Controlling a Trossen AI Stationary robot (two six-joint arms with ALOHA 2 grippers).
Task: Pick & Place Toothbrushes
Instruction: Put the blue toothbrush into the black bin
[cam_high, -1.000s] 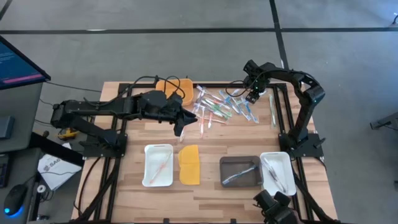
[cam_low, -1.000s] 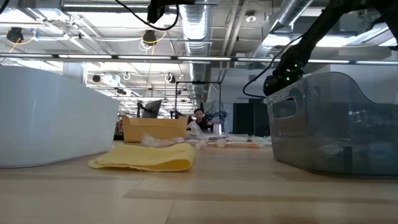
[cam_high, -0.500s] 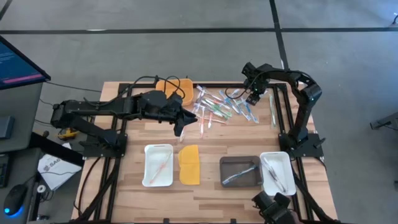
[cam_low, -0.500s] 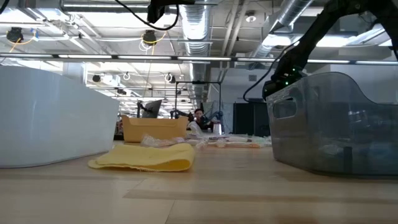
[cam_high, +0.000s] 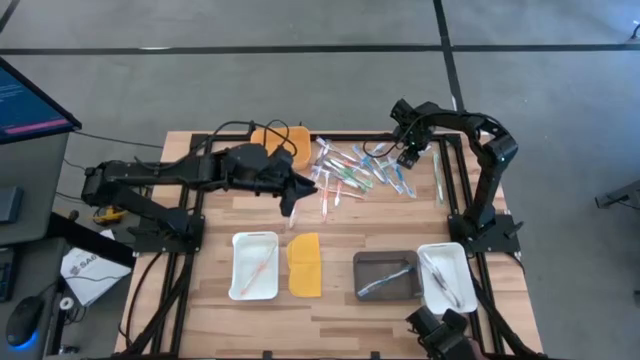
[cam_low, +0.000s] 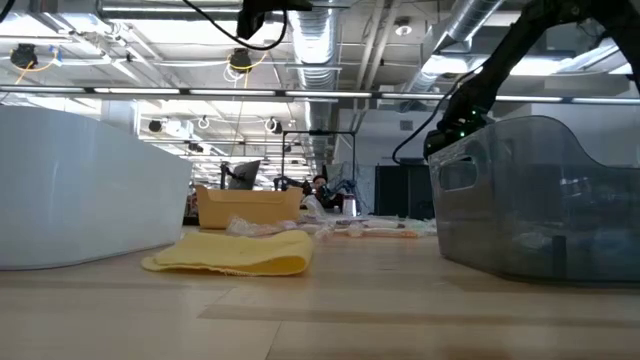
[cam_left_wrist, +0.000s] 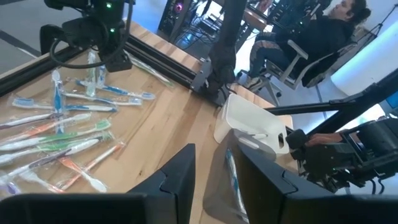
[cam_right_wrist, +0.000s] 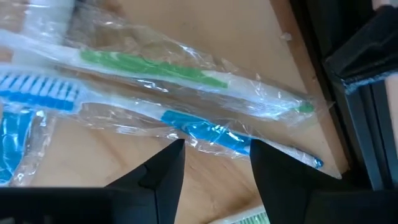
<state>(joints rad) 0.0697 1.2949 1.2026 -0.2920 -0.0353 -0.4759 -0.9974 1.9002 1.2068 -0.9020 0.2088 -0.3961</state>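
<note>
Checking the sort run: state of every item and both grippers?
Toothbrush pile: loose, wrapped, far side of table.
Left white tray: holds an orange toothbrush.
Grey bin: holds a toothbrush.
Right white tray: holds toothbrushes.
Yellow cloth: flat on the table, beside the left white tray.
Left gripper: open, empty, above the table.
Right gripper: open, over a blue toothbrush.

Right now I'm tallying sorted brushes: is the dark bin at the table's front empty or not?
Not empty. In the high view the dark bin holds a blue toothbrush lying slantwise inside.
</note>
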